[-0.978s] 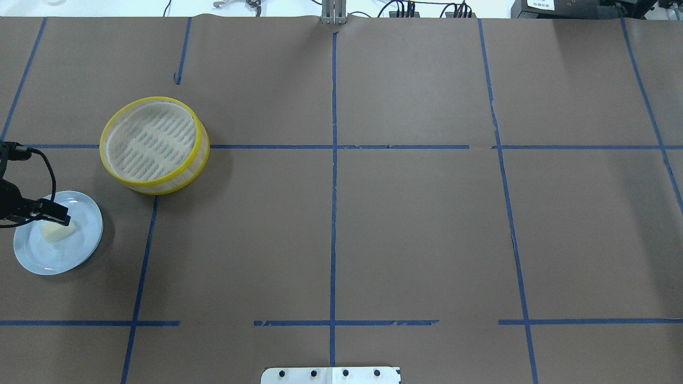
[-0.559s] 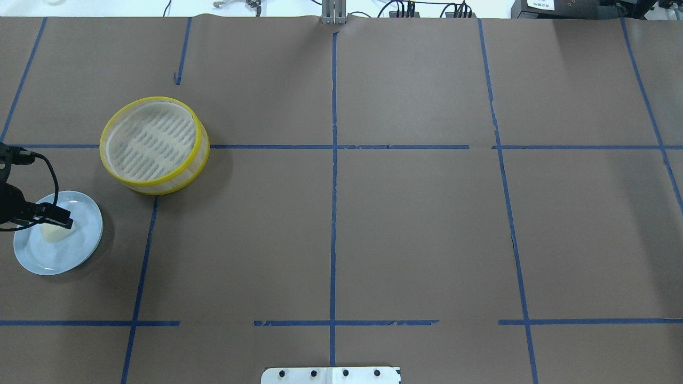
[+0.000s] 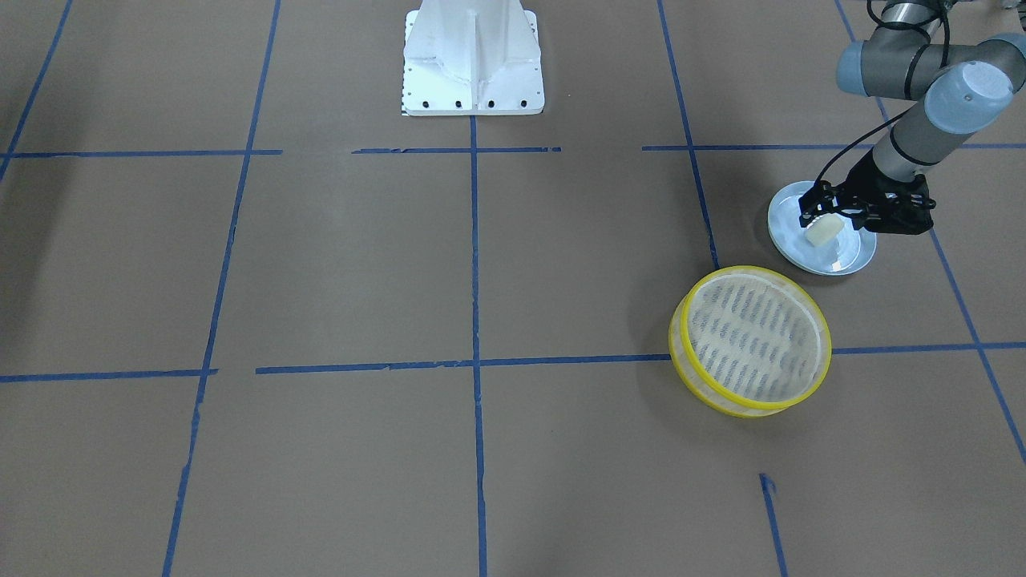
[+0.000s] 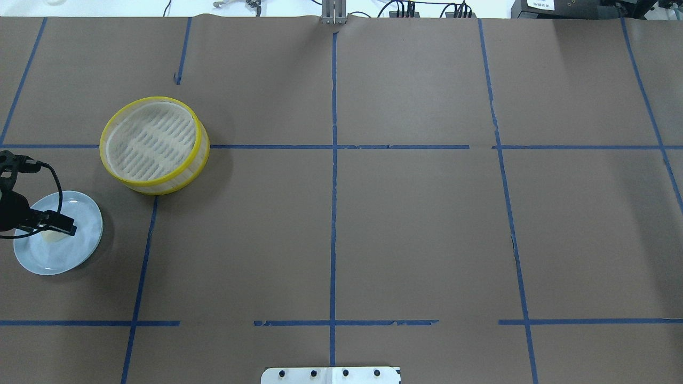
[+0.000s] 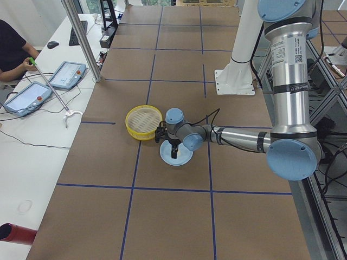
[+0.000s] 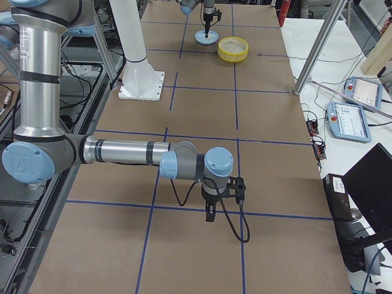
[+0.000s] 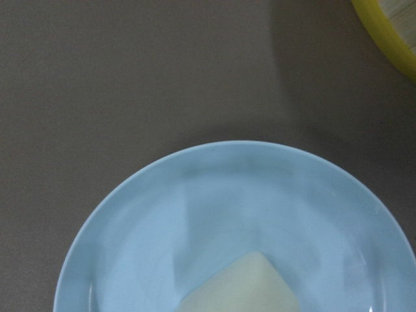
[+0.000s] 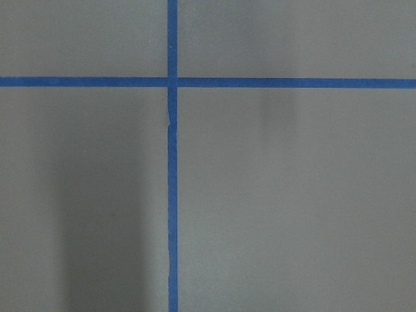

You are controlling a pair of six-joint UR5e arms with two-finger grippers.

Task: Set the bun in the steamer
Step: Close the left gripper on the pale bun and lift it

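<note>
The left end effector (image 3: 817, 215) hangs right over the bun (image 3: 822, 233); its fingers are open and do not grip it. The bun lies on the blue plate (image 3: 856, 256), with the steamer (image 3: 753, 340) near, farther from the robot. The right end effector (image 6: 210, 214) is well apart, its state unclear. A second ago the left one hung a little higher over the bun, which showed partly from overhead.

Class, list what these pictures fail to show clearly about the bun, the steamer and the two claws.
Bun: left wrist view, cut off by the bottom edge; overhead view, mostly covered by the left claw.
Left claw's grip on the bun: small in the front view, but the claw is open and not gripping.
Right claw: seen only in the right side view; open or shut unclear.
Steamer: left wrist view, only a rim sliver at the corner.
</note>
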